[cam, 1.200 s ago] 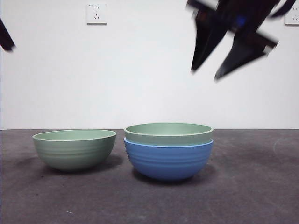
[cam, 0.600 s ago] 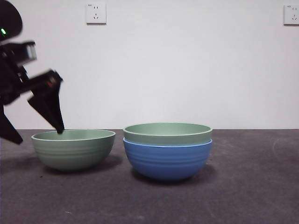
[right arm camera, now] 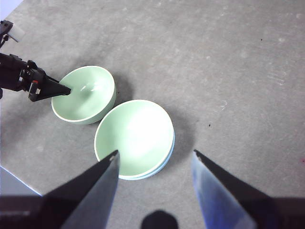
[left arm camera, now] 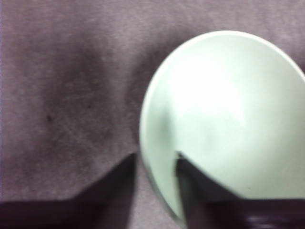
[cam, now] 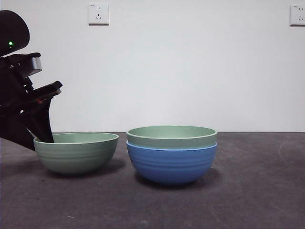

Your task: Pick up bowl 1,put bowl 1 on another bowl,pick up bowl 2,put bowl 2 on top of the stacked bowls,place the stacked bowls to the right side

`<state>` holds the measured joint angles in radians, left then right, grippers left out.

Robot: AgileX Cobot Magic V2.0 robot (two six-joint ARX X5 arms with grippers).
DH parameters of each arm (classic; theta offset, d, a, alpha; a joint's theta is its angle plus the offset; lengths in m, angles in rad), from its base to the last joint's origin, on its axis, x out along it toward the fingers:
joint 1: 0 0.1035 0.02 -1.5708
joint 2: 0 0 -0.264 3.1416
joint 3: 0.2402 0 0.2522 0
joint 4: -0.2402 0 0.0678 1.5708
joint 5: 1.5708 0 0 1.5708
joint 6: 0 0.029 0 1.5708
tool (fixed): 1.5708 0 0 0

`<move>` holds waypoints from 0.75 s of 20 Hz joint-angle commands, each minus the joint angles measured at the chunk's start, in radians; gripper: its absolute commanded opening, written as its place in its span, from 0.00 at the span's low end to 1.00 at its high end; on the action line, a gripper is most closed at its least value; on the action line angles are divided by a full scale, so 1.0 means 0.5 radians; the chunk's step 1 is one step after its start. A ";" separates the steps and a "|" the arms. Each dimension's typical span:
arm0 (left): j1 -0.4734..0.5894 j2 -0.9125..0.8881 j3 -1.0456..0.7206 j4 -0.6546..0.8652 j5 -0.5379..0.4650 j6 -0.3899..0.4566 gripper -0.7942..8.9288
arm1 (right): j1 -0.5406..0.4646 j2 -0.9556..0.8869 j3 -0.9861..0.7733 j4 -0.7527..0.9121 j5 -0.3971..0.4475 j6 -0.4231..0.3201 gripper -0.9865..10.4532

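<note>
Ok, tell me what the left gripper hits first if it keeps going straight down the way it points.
Probably the lone green bowl: the left gripper straddles its rim, one jaw inside, one outside, so the rim or inner wall comes first.

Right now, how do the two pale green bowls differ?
The lone green bowl sits on the table; the nested green bowl rests inside the blue bowl. The left gripper straddles the lone bowl's rim, open; nothing touches the nested one. Both look alike in colour, shape and size.
</note>
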<state>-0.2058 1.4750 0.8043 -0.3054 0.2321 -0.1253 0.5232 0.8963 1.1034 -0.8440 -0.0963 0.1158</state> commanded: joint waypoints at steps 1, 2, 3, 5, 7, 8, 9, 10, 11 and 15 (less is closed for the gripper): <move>-0.008 0.005 0.005 0.029 0.014 -0.031 0.07 | 0.001 0.000 -0.001 0.002 0.003 -0.002 0.31; -0.008 0.005 0.005 0.037 0.013 -0.056 0.07 | 0.001 0.000 -0.001 -0.008 0.003 -0.002 0.31; -0.008 0.005 0.005 0.045 0.014 -0.067 0.07 | 0.001 0.000 -0.001 -0.021 0.003 -0.002 0.31; -0.008 0.001 0.005 0.055 0.017 -0.068 0.07 | 0.001 0.000 -0.001 -0.050 0.003 -0.002 0.31; -0.023 -0.026 0.025 0.019 0.022 -0.081 0.07 | 0.001 0.000 -0.001 -0.067 0.003 -0.003 0.31; -0.037 -0.044 0.051 -0.015 0.023 -0.080 0.07 | 0.001 0.000 -0.001 -0.069 0.003 -0.003 0.31; -0.063 -0.076 0.096 -0.063 0.022 -0.079 0.07 | 0.001 0.000 -0.001 -0.069 0.003 -0.003 0.31; -0.091 -0.101 0.146 -0.102 0.022 -0.079 0.07 | 0.001 0.000 -0.001 -0.069 0.004 -0.003 0.31; -0.136 -0.124 0.230 -0.164 0.022 -0.079 0.07 | 0.001 0.000 -0.001 -0.069 0.003 -0.002 0.31; -0.356 -0.129 0.652 -0.412 0.007 -0.055 0.07 | 0.001 0.000 -0.001 -0.085 0.003 -0.002 0.31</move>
<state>-0.3782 1.4117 1.1248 -0.5125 0.2344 -0.1581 0.5232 0.8963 1.1034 -0.8886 -0.0963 0.1158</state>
